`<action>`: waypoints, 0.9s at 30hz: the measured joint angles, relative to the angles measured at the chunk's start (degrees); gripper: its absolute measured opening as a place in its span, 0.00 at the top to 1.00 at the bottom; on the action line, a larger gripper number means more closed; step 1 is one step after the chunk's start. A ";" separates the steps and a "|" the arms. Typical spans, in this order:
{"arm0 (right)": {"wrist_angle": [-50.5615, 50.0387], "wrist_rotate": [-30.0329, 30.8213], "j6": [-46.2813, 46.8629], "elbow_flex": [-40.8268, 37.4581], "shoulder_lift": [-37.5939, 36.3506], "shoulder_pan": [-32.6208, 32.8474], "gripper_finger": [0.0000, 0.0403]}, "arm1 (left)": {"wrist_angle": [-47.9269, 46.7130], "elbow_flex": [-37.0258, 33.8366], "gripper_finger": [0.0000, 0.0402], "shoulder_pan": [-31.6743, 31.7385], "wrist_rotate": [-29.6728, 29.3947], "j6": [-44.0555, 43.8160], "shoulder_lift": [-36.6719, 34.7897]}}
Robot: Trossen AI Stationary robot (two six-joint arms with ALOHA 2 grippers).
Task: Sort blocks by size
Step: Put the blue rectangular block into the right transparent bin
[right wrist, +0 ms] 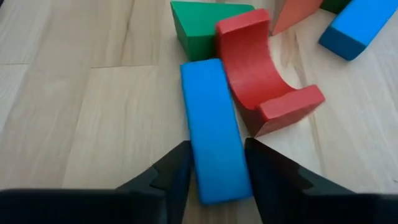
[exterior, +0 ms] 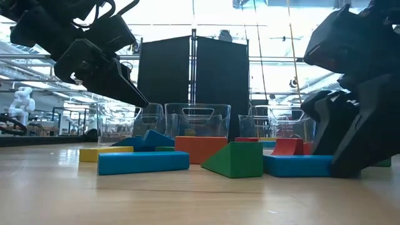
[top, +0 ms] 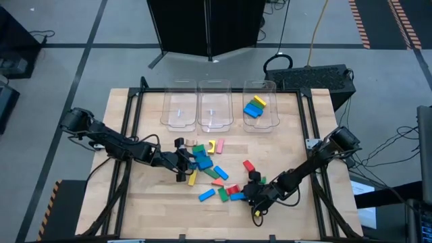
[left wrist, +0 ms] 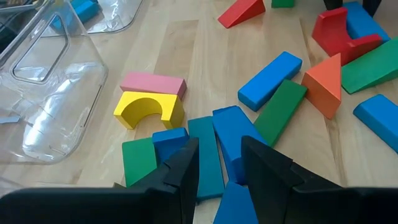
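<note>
The right gripper is down on the wooden table, near its front edge and right of the middle, its two fingers closed against the long sides of a flat blue block that lies on the wood. A red arched block touches that blue block's side, and a green wedge sits just beyond both.

The left gripper hovers low over the heap of blocks at the table's middle. Its fingers are part open and empty, above a blue block. Beside it lie a yellow arch and a pink block, touching each other.

Three clear bins stand along the back edge; the right-hand bin holds a few coloured blocks.
</note>
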 joint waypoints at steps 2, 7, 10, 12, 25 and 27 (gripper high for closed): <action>-0.04 -0.30 -0.01 0.00 -0.26 0.00 0.69 | 0.00 0.00 0.69 0.00 0.00 0.00 0.00; -1.24 -2.37 -0.73 -0.22 -2.39 0.02 0.74 | 0.09 0.00 0.69 0.00 0.00 -0.02 0.00; -1.89 -2.99 -1.08 -0.28 -5.16 0.20 0.74 | 0.59 0.00 0.69 0.00 0.00 -0.02 0.00; -2.87 -2.53 -1.33 -0.26 -7.47 0.10 0.74 | 0.77 0.00 0.69 -0.02 0.00 -0.02 0.00; -8.36 2.32 -4.64 -0.15 -22.82 -2.40 0.74 | 1.01 0.00 0.69 0.00 -0.02 -0.04 0.00; -8.99 2.91 -4.74 -0.15 -24.67 -3.08 0.74 | 1.01 -0.01 0.69 -0.01 -0.02 -0.04 0.00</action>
